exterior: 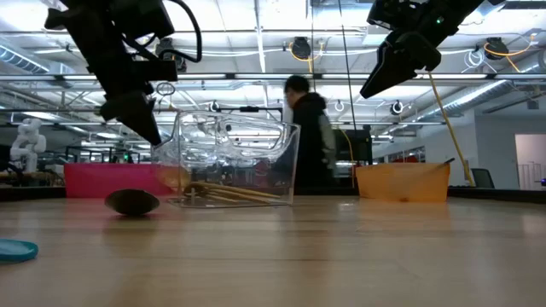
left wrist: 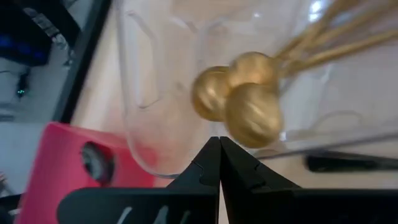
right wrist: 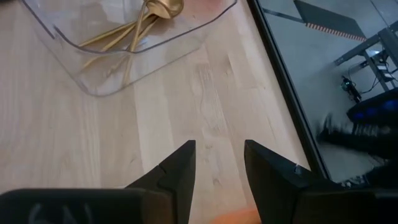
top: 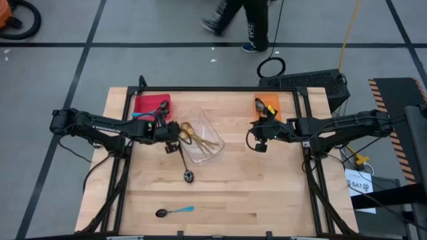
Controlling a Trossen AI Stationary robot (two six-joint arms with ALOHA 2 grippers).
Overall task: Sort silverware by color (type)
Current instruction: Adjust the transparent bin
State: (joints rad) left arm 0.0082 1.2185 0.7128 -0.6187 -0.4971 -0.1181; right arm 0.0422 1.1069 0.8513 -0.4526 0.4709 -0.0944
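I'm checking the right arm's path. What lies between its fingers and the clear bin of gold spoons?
Only bare wooden table, as the right wrist view shows: the right gripper, open and empty, faces the clear bin holding gold spoons.

Gold spoons (left wrist: 249, 99) blur behind the clear bin's (left wrist: 143, 93) wall, handles cut off at the frame edge; a person (top: 243, 20) beyond the counter (top: 267, 193) is cropped at the waist
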